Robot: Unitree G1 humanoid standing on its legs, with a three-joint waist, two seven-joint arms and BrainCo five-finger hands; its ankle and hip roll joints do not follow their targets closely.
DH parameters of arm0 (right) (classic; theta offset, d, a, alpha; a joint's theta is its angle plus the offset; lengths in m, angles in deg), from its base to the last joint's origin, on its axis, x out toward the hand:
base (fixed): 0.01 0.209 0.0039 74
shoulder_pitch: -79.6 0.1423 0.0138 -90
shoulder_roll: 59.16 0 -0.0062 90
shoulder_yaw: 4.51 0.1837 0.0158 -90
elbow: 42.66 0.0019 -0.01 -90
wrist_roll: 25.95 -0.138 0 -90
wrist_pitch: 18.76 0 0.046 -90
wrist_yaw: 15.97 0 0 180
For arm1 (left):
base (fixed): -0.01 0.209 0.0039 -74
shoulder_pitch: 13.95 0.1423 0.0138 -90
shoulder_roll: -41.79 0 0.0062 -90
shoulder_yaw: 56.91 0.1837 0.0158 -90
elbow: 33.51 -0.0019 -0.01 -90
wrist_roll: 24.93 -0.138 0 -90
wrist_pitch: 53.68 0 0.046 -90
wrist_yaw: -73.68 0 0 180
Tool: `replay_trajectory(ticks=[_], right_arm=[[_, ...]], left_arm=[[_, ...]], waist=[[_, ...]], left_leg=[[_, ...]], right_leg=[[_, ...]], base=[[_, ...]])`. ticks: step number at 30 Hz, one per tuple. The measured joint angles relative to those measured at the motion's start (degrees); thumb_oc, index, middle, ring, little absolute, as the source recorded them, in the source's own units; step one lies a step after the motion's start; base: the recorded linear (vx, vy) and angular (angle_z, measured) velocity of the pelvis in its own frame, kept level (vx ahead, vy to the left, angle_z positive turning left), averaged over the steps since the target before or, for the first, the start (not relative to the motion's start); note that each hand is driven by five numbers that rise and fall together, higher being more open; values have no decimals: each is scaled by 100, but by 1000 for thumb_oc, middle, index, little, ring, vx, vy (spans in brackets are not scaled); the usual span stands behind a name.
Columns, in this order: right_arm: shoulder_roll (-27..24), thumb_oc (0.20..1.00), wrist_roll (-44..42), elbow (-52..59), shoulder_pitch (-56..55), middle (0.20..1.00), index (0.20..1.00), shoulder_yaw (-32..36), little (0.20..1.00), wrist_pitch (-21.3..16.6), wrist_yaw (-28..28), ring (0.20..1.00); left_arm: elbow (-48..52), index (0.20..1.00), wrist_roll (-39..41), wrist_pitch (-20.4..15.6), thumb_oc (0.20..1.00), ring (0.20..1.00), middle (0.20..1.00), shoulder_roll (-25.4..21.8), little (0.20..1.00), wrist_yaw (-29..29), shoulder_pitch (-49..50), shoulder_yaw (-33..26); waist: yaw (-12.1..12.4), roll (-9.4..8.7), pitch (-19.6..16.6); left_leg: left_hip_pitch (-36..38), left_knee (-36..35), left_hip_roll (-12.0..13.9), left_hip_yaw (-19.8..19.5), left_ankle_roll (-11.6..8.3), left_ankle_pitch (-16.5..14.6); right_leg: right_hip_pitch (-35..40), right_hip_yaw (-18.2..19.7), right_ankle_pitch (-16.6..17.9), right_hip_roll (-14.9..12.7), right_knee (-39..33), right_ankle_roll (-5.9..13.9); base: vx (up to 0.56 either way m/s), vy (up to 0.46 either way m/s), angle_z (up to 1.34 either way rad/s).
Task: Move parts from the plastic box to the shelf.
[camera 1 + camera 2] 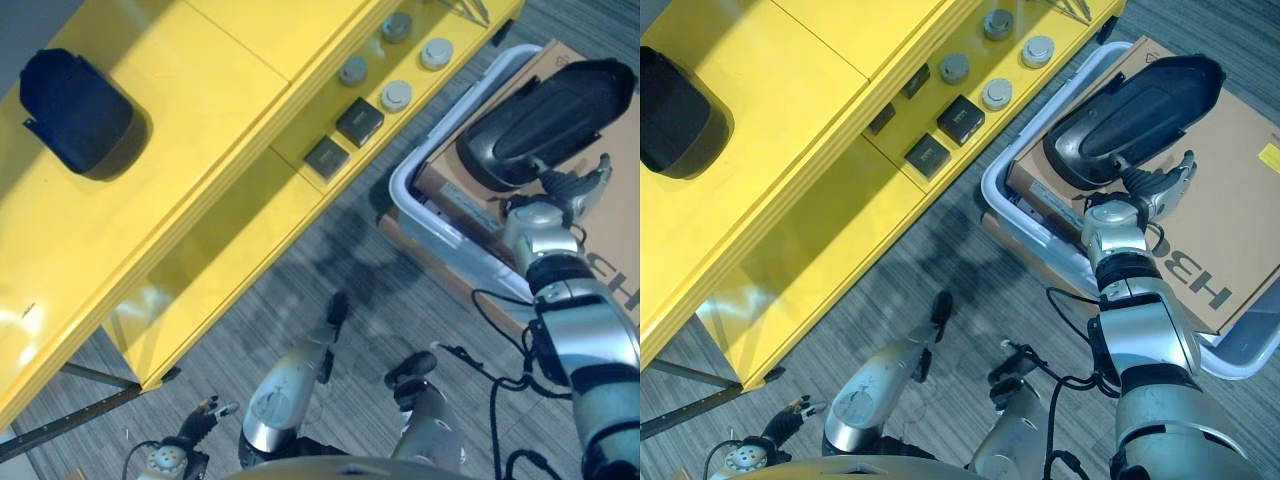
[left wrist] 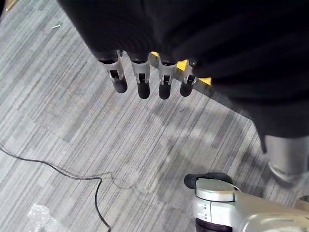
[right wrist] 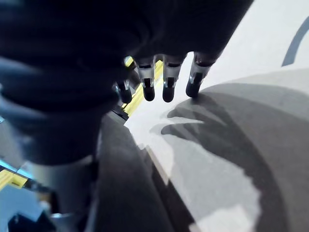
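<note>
Right hand [image 1: 1150, 163], fingers straight and relaxed, hovers over the cardboard carton [image 1: 1230, 190] in the plastic box [image 1: 992, 180]. Parts [image 1: 962, 118] lie on the yellow shelf [image 1: 840, 215] beside the box. Left hand [image 2: 145, 72] hangs slack above the floor [image 2: 72, 125].

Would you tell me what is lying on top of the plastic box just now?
A brown cardboard carton, a black shell on top, sits in the plastic box, with the right hand over it.
</note>
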Motion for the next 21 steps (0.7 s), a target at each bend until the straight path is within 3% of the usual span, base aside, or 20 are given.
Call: replay_trajectory(ticks=[3,5,9,10,11,12,13,21], right_arm=[[-247,1000,716,-240,59,1000,1000,-598,1000,718,-347,1000],[-527,1000,1149,-637,126,1000,1000,-1082,1000,1016,-979,1000],[-588,1000,1073,-820,129,1000,1000,-1007,1000,1101,-1345,1000],[-588,598,972,-861,98,598,598,-864,598,1081,-1358,598],[-590,492,836,-866,64,492,492,-723,492,1076,-1368,492],[-581,272,536,-864,5,272,272,-536,272,1013,-1376,272],[-563,200,354,-858,-12,200,200,-411,200,946,-1375,200],[-581,200,-42,-857,-15,200,200,-72,200,627,-1342,200]], left_arm=[[6,1000,3,22,1000,1000,1000,-36,1000,33,5,-3],[19,1000,17,56,1000,1000,1000,-257,1000,56,5,44],[25,1000,128,72,1000,1000,1000,-492,1000,68,-1,36],[38,1000,145,73,1000,1000,1000,-493,1000,68,-2,37],[64,1000,166,74,1000,1000,1000,-493,1000,71,-2,39],[141,1000,172,76,1000,1000,1000,-493,1000,95,0,39],[187,1000,172,75,1000,1000,1000,-494,1000,101,-1,37],[231,1000,180,46,1000,1000,1000,-489,1000,112,-1,33]], waist=[[93,-20,-70],[127,-112,-90],[63,-298,-74],[40,-319,-62],[28,-334,-53],[11,-362,-35],[-7,-387,-20],[-83,-490,49]], left_leg=[[-76,2,0,-31,2,21],[-91,-1,1,-83,10,46],[-181,9,43,-128,-4,63],[-184,9,45,-133,-1,68],[-190,10,45,-136,0,69],[-199,10,54,-138,-1,70],[-206,11,67,-138,-3,71],[-216,5,96,-110,-4,73]], right_leg=[[-69,-17,-26,-7,41,5],[-77,-28,-73,-8,97,4],[-140,-59,-83,42,86,-17],[-138,-65,-81,46,76,-19],[-140,-66,-79,48,58,-21],[-139,-68,-75,66,20,-26],[-137,-67,-68,92,-16,-28],[-134,-45,-5,148,-119,-51]], base=[[-1,-38,8],[-20,-103,11],[-19,-46,2],[-15,-29,3],[0,0,0],[0,0,0],[-14,3,-3],[-5,-4,-1]])
